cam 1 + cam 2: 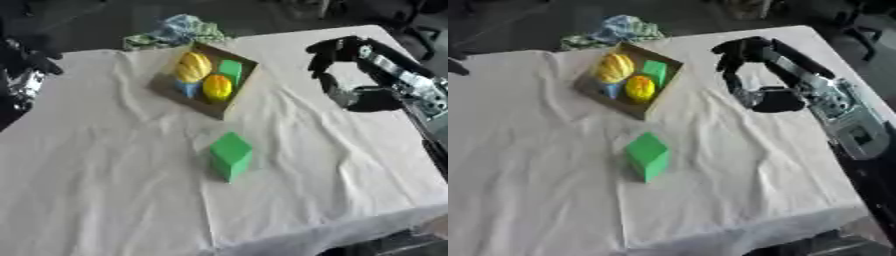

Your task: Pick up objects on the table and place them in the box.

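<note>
A shallow cardboard box point(166, 85) lies tilted at the back middle of the white-clothed table. In it are two yellow rounded things point(194, 66), a green block point(231, 70) and a small blue thing point(187, 89). A green cube point(231, 155) stands alone on the cloth in front of the box. My right hand point(738, 54) hangs above the table to the right of the box, its fingers pointing left and relaxed with nothing in them; its shadow falls on the cloth below. Part of my left arm point(22, 75) shows at the left edge, its hand unclear.
A crumpled blue-green cloth point(175, 30) lies just behind the box at the table's far edge. The white tablecloth point(105, 165) is wrinkled. The table's front edge point(332, 232) runs along the bottom, and dark floor lies beyond.
</note>
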Tool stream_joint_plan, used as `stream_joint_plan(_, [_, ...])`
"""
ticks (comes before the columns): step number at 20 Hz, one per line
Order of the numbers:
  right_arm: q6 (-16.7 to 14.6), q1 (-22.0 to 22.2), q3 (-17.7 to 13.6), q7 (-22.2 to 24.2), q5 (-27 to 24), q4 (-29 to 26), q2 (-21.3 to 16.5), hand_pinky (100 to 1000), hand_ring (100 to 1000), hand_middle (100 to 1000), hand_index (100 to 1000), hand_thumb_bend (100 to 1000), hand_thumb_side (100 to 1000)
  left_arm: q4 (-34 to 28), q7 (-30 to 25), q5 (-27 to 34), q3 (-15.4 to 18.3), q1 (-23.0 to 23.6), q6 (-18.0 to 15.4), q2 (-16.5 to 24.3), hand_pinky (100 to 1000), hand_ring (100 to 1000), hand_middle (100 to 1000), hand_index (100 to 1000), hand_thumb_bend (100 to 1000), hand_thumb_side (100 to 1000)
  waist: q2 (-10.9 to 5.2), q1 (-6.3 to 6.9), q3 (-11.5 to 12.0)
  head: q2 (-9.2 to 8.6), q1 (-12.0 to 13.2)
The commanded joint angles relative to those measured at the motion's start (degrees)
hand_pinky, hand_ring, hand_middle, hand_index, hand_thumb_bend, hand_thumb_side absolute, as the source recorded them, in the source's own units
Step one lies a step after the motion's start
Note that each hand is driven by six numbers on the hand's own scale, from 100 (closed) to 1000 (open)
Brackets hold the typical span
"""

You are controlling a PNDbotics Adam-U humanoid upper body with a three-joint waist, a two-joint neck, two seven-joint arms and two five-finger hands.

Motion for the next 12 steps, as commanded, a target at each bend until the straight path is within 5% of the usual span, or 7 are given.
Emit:
stream_joint_plan(1, [-4.65, -1.99, 2.7, 5.71, 3.81, 1.97, -2.65, 718, 769, 764, 956, 100, 225, -2.29, -1.11, 0.54, 1.29, 2.05, 1.25, -1.59, 691, 579, 611, 825, 100, 793, -0.23, -1.16, 0.56, -0.2, -1.28])
stream_joint_plan(7, [-12.99, -4.06, 6.06, 14.11, 15.4, 0.98, -2.51, 841, 934, 910, 1000, 100, 429, -1.45, -2.57, -0.66, 1.46, 6.39, 2.28, -3.38, 688, 573, 605, 826, 100, 860, -0.71, -1.9, 1.79, -0.2, -3.54])
stream_joint_plan(12, [-17.54, -6.28, 7.88, 14.01, 24.91, 0.23, 0.45, 871, 965, 942, 1000, 100, 372, -1.02, -3.77, -1.08, 1.09, 6.61, 2.48, -4.32, 687, 570, 600, 828, 100, 872, -1.03, -2.04, 2.13, -0.2, -4.91])
